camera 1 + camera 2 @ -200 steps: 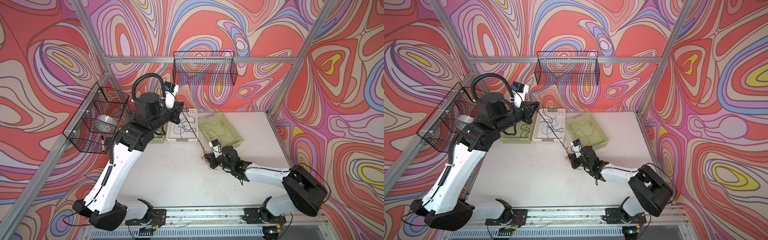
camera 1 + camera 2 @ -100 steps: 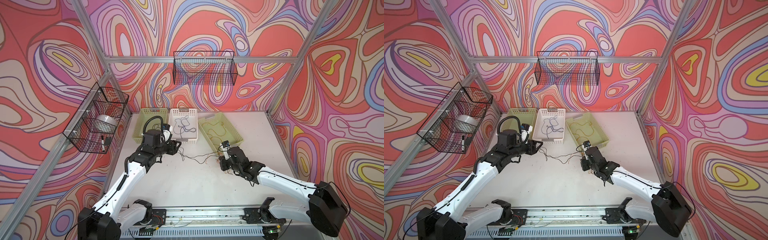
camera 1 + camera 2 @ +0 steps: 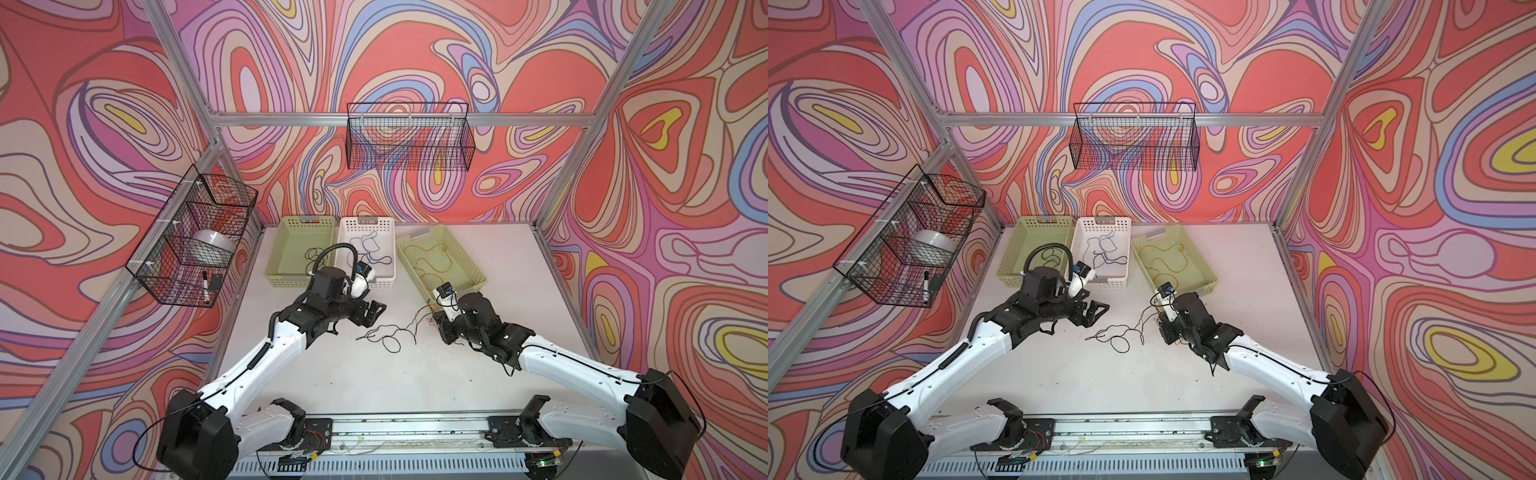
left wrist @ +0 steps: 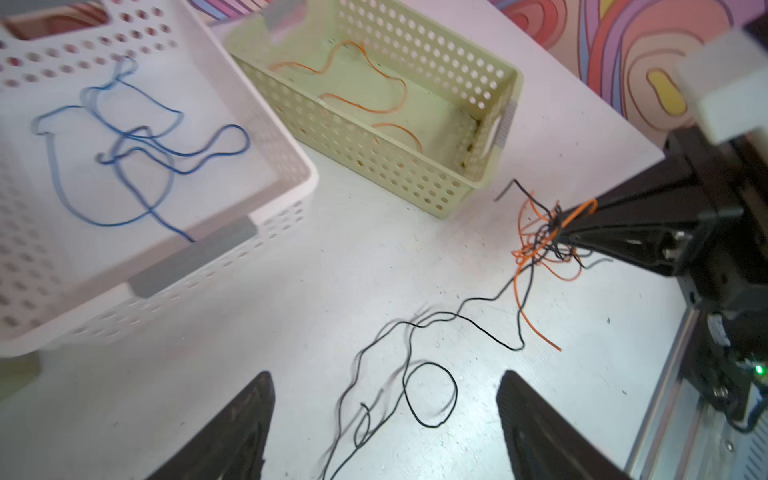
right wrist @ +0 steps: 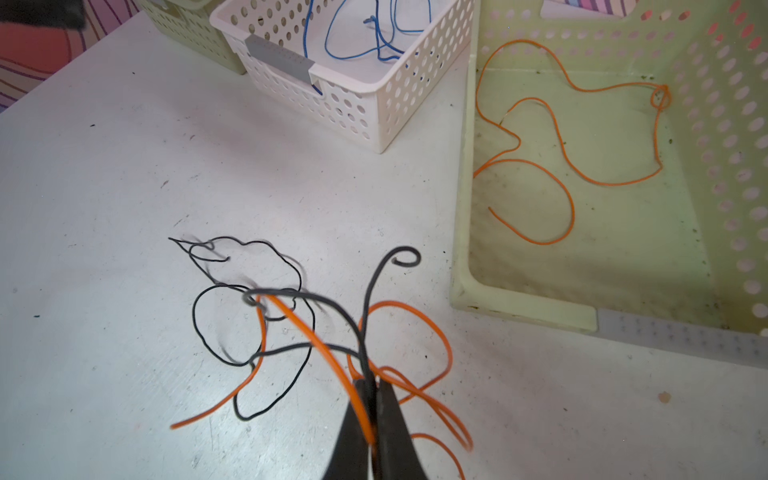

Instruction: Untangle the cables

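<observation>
orange/blk cables (image 4: 544, 245) tangled on table (image 4: 332, 270); blue cable (image 4: 137, 139) in white basket (image 4: 286, 216)

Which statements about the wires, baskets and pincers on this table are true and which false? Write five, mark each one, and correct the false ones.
1. The right pincer is shut on a tangle of orange and black wires. True.
2. The left pincer is clamped shut. False: it is open and holds nothing.
3. The white basket holds a blue wire. True.
4. The green basket nearest the right pincer holds a blue wire. False: it holds an orange wire.
5. The marker lies in the white basket. False: it lies in the wire basket on the side wall.
</observation>
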